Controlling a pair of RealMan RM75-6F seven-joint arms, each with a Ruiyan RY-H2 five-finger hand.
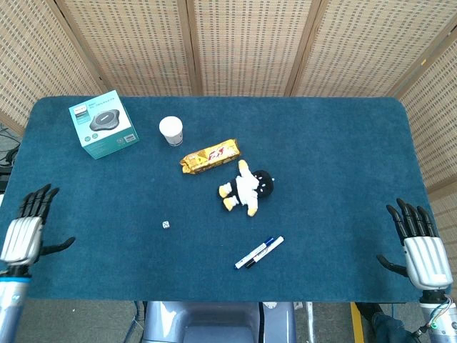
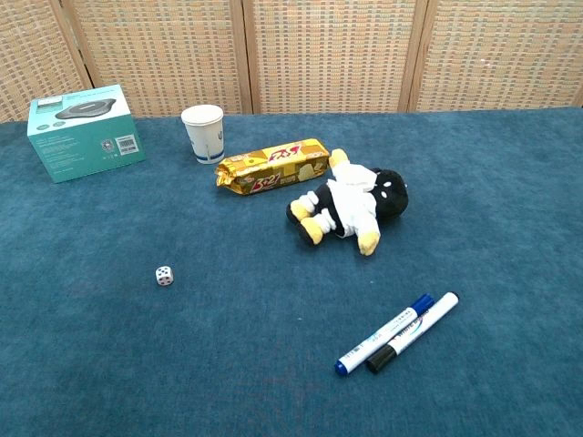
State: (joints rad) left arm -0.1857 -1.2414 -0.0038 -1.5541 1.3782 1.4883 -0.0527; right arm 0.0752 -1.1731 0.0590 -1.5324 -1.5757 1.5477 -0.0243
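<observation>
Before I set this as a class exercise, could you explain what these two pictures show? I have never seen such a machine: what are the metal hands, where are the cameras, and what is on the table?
The machine is a robot with two arms, each ending in a hand with fingers. The head view looks down from above; the chest view looks across the table from lower down. The left hand and right hand hover above the table's near corners, fingers spread, holding nothing; only the head view shows them. On the blue table lie a teal box, a white paper cup, a yellow snack packet, a black and white plush toy, a small die and two markers side by side.
</observation>
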